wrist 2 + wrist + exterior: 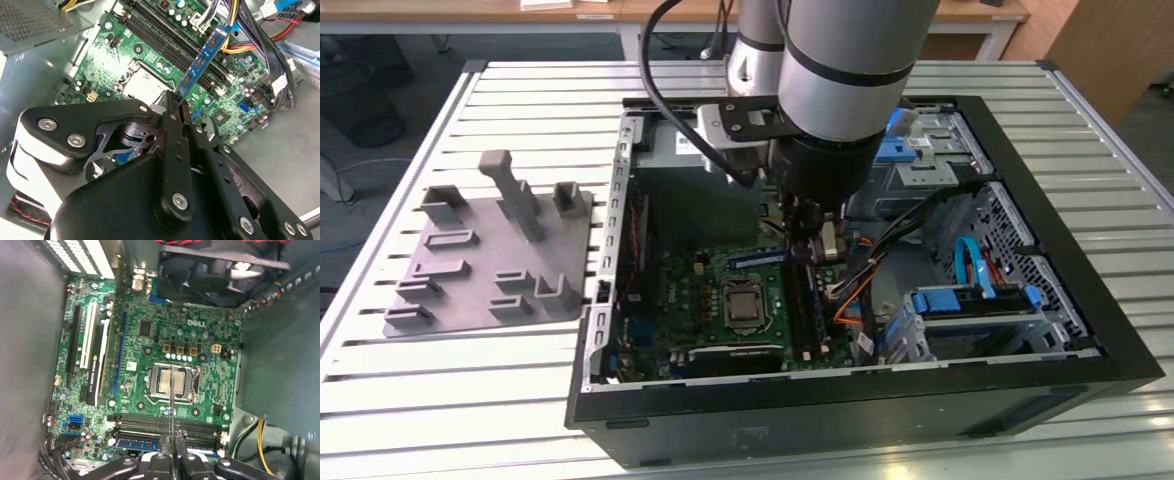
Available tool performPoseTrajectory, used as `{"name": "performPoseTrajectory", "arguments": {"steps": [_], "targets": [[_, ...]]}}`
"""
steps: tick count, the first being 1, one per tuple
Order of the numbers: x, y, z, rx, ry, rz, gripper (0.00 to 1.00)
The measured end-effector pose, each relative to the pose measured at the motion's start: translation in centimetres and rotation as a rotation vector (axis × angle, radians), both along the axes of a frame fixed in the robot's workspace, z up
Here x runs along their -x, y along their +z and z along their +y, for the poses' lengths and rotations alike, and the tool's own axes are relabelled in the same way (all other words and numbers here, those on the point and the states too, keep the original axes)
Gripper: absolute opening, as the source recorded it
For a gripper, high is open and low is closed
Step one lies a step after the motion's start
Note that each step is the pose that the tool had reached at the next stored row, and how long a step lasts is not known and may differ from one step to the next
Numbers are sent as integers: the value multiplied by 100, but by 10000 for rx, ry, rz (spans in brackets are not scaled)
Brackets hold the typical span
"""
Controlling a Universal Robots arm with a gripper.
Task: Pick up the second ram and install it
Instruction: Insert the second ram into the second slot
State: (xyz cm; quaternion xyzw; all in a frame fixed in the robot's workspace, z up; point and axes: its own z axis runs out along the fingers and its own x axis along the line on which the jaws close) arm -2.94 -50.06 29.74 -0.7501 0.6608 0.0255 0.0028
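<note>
Second wrist view: nearest me, my gripper (176,102) is clamped on one end of the second ram (202,62). The stick juts out tilted above the motherboard's black memory slots (167,31), unseated. In the exterior view, the arm (834,90) reaches mid-frame into the open computer case (854,400). A grey fixture plate (467,260) lies at the exterior view's left.

Soft overhead light is falling evenly; the open black computer case (854,425) is lying dim inside.
The white slatted worktop (454,400) is glowing brightest; the black gripper (177,102) is looming dark in front of the well-lit thin blue ram strip (202,62).
</note>
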Motion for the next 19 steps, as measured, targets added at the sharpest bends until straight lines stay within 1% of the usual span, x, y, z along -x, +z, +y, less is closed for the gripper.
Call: {"name": "performPoseTrajectory", "arguments": {"steps": [13,19], "targets": [[0,0,0,-1,1424,0,14],[0,0,0,1,1968,0,14]]}}
